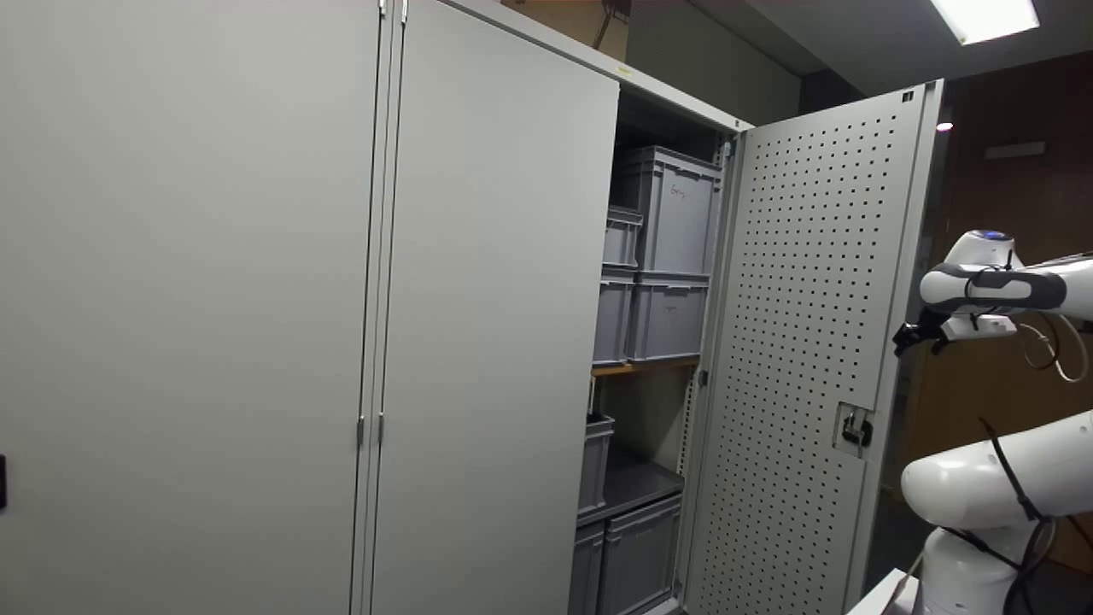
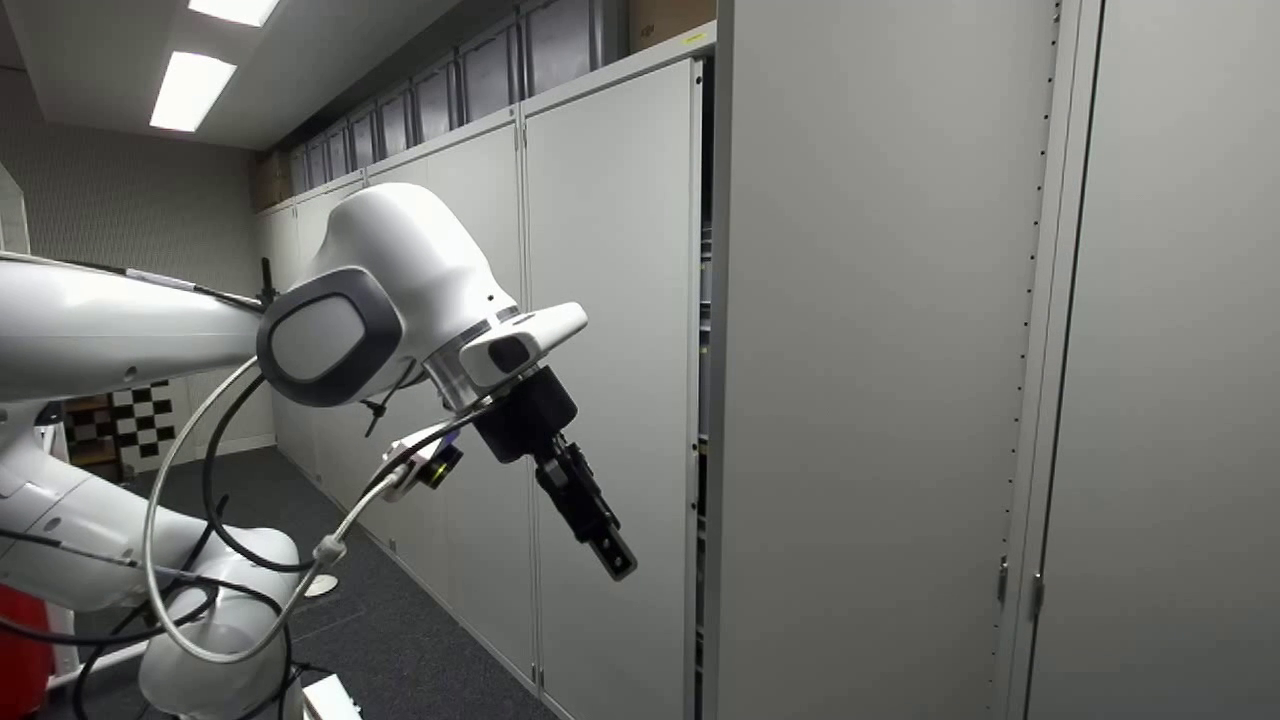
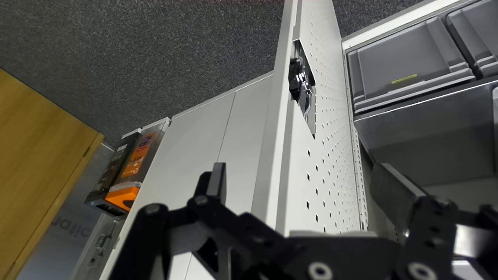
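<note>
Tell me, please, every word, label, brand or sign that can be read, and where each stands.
"Empty", handwritten in red on a grey bin.
"dji", apparently, on the cardboard box.
"uatic", part of a word, on a grey surface.
Too small or blurred: writing on the bin below, any print on the orange label, black package, yellow bin label, yellow sticker.

Red handwritten "Empty" on a grey crate [image 1: 683,224] at half past one in an exterior view, "dji" on a cardboard box [image 2: 670,20] at twelve o'clock in an exterior view, "uatic" on a grey surface [image 3: 62,243] at eight o'clock in the wrist view
</note>
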### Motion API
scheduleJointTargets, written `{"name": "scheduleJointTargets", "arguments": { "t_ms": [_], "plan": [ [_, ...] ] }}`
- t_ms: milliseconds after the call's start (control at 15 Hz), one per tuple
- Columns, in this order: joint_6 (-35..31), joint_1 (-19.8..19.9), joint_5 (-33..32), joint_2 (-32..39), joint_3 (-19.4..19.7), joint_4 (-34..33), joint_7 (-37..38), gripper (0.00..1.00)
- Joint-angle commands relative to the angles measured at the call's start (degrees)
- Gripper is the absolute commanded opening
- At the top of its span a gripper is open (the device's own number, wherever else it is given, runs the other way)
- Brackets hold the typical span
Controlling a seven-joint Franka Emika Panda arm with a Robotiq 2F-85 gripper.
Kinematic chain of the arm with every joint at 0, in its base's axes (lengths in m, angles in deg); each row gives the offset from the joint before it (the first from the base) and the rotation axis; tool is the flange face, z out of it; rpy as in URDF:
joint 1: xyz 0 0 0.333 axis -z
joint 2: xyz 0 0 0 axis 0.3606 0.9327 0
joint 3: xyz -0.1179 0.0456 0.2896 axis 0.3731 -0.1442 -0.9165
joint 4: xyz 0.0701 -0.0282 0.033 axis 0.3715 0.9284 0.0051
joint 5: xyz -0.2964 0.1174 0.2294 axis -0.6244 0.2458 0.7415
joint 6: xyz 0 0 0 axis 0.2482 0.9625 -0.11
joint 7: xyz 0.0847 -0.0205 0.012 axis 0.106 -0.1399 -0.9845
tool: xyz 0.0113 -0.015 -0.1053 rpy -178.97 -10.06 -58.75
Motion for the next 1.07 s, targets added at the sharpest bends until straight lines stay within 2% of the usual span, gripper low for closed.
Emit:
{"name": "scheduleJointTargets", "arguments": {
  "t_ms": [0, 733, 1000],
  "plan": [
    [-2.15, 1.08, 1.28, 3.38, -0.22, -2.27, -3.02, 1.00],
    [-10.08, 4.08, 0.65, 5.76, -0.43, -2.39, -2.73, 1.00],
    [-11.75, 3.81, 1.57, 6.74, 0.14, -2.89, -4.10, 1.00]
  ]
}}
